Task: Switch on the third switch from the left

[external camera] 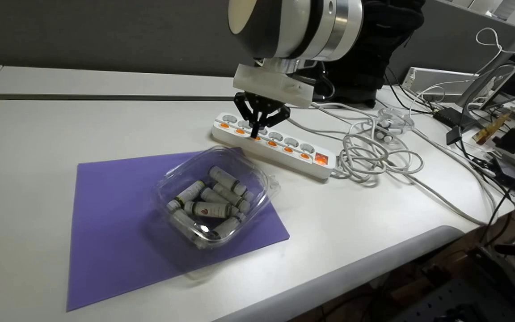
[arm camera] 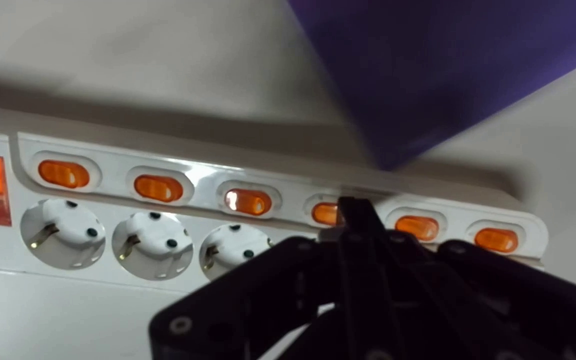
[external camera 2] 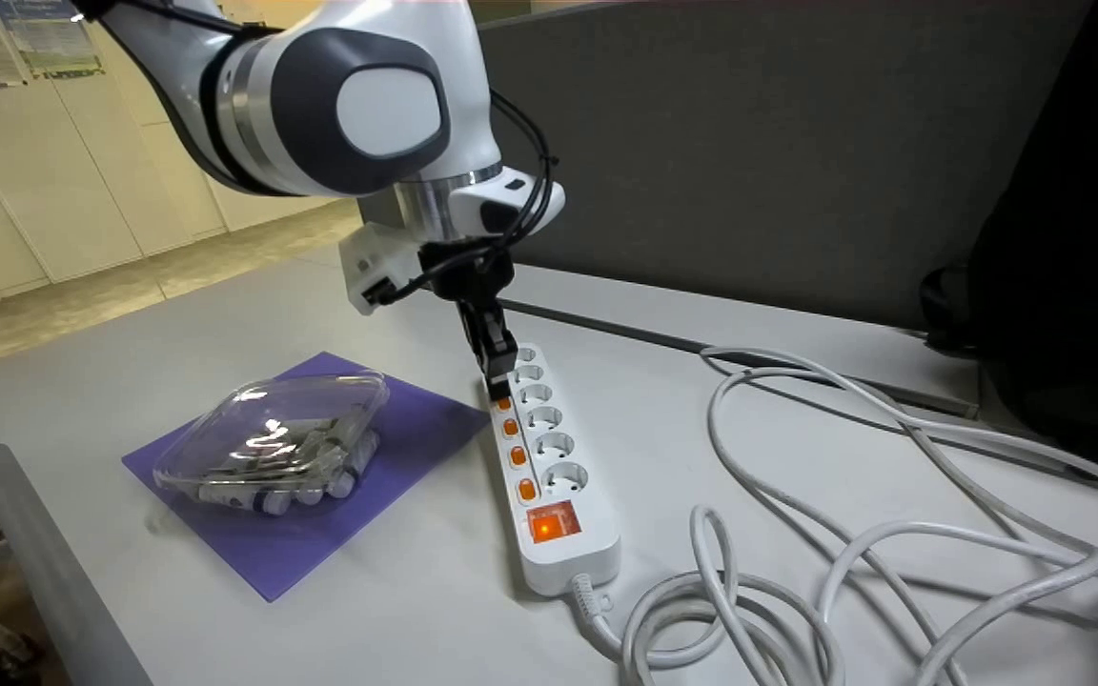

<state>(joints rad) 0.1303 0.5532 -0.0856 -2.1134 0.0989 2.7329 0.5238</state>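
The white power strip [external camera: 280, 152] lies on the table with a row of small orange rocker switches; it also shows in an exterior view [external camera 2: 559, 562] and the wrist view [arm camera: 293, 175]. The third switch from the left [external camera: 258, 138] shows in both exterior views [external camera 2: 504, 404]. In the wrist view this switch [arm camera: 324, 213] is third from the strip's cable-free end, its right part hidden by my fingertips. My gripper [external camera: 254, 133] points down, shut and empty, its tips [external camera 2: 498, 389] right at this switch. I cannot tell whether the tips [arm camera: 358, 205] touch it.
The large red switch [external camera: 321, 158] at the cable end glows. Identical orange switches [arm camera: 418, 227] flank the third. A clear plastic box [external camera: 213, 197] of small bottles stands on a purple sheet [external camera: 105, 241] before the strip. White cables [external camera: 365, 152] coil beside the cable end.
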